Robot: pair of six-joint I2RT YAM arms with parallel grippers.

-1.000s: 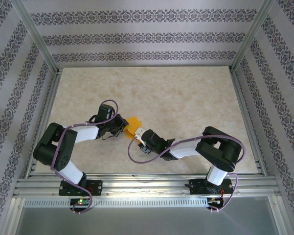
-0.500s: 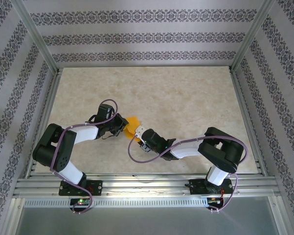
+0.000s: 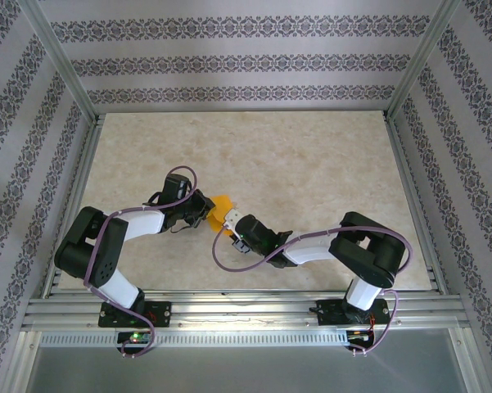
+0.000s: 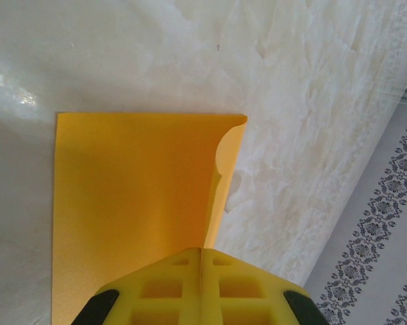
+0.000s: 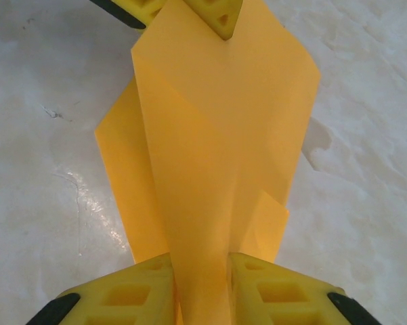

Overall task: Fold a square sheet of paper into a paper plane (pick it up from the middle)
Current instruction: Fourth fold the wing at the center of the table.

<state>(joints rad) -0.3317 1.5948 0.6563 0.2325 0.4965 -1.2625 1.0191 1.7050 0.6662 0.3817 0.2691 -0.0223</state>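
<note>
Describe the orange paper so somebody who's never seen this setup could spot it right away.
On the pale marbled table, look toward the near middle, where the two arms meet. The orange paper, partly folded, sits between the left gripper and the right gripper. It is the only orange thing on the table.

The paper (image 3: 220, 207) lies on the table (image 3: 311, 164) between left fingers (image 4: 156, 291) and right fingers (image 5: 135, 291).
</note>
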